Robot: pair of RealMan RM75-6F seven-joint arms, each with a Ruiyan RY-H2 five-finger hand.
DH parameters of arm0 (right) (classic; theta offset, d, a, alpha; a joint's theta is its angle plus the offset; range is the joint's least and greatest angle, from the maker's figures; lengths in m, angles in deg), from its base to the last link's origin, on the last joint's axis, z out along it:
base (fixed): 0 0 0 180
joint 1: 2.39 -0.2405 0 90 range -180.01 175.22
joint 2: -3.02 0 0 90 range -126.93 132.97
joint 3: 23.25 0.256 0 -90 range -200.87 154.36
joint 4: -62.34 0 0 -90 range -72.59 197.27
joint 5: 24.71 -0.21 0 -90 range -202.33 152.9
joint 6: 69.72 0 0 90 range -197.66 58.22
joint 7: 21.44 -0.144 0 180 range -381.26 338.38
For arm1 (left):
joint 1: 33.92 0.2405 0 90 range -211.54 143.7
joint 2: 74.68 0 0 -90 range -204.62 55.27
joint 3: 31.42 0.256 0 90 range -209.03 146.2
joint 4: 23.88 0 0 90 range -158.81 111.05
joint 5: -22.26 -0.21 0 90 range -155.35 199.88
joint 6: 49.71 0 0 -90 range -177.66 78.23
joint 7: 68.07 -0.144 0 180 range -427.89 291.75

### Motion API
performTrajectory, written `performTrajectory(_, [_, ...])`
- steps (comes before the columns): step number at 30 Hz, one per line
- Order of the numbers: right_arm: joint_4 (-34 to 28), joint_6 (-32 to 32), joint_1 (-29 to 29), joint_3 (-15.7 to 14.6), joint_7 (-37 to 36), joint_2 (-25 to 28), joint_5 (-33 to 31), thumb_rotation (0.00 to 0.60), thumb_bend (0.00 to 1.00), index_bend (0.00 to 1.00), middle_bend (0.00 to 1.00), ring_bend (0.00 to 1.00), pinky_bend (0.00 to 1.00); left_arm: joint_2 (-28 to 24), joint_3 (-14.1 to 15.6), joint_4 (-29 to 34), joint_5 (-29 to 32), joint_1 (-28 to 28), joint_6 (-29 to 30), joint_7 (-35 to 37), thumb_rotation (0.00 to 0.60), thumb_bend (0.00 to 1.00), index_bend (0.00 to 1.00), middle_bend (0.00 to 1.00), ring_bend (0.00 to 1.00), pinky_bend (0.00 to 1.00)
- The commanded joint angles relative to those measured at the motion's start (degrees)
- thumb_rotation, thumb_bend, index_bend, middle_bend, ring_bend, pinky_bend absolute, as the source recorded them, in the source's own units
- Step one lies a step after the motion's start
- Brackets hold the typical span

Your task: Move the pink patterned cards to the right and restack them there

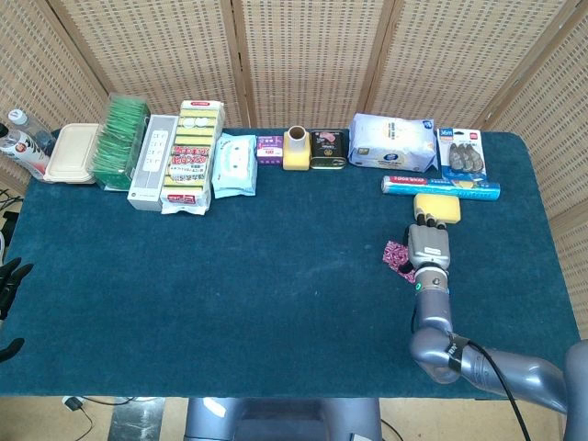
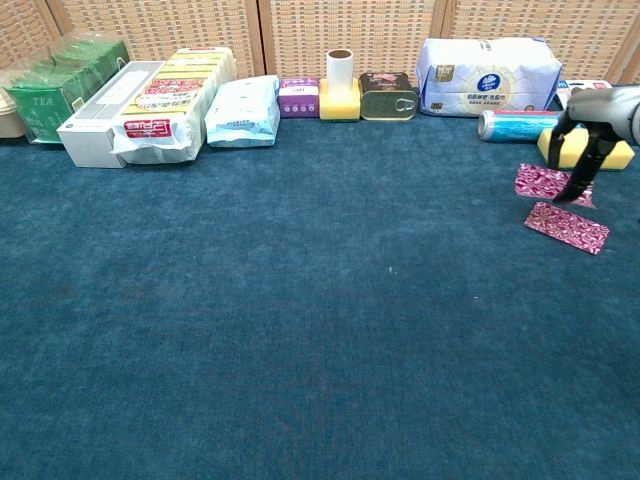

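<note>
Two pink patterned cards are at the right of the blue table. One card point(image 2: 545, 182) is held at its right edge by the fingertips point(image 2: 577, 190) of my right hand point(image 2: 592, 128); whether it touches the cloth I cannot tell. The second card point(image 2: 566, 227) lies flat just in front of it, apart from the hand. From the head view my right hand point(image 1: 428, 244) hovers palm down and covers most of the cards; only a pink edge point(image 1: 396, 254) shows at its left. Dark, spread fingers of my left hand point(image 1: 8, 277) show off the table's left edge, holding nothing.
A yellow sponge point(image 1: 435, 208) and a blue foil roll point(image 1: 441, 186) lie just behind the right hand. Along the back edge stand a tissue pack point(image 1: 392, 143), a tin point(image 1: 327, 150), a yellow holder point(image 1: 295, 149) and boxes point(image 1: 146, 188).
</note>
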Motion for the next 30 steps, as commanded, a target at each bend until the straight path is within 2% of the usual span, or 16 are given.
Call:
performTrajectory(1, [-0.8,-0.9,0.7,0.2,0.2,0.7,-1.6,0.6,0.26,0.45,0.0,0.0,0.07,0.0,0.1,0.0,-0.3,0.1,0.2,0.1,0.6,0.1,0.0,0.0,0.0,0.08])
performTrajectory(9, [-0.8,-1.1,0.4,0.2,1.4,-0.1,-3.3,0.6,0.26,0.45,0.0,0.0,0.07,-0.1,0.4,-0.4,-1.2,0.5,1.1,0.6,0.6,0.1,0.0,0.0,0.0,0.08])
performTrajectory(20, [4.2,-0.3,-0.1,0.3,2.2,-3.2,-3.6,0.6,0.27,0.43,0.0,0.0,0.09,0.2,0.3,-0.2,-0.8,0.5,1.1,0.2,0.6,0.1,0.0,0.0,0.0,0.08])
performTrajectory(30, [6.0,1.4,0.2,0.1,3.2,-4.1,-4.7,0.6,0.27,0.43,0.0,0.0,0.09,0.3,0.0,0.2,0.3,0.2,0.2,-0.7,0.6,0.1,0.0,0.0,0.0,0.08])
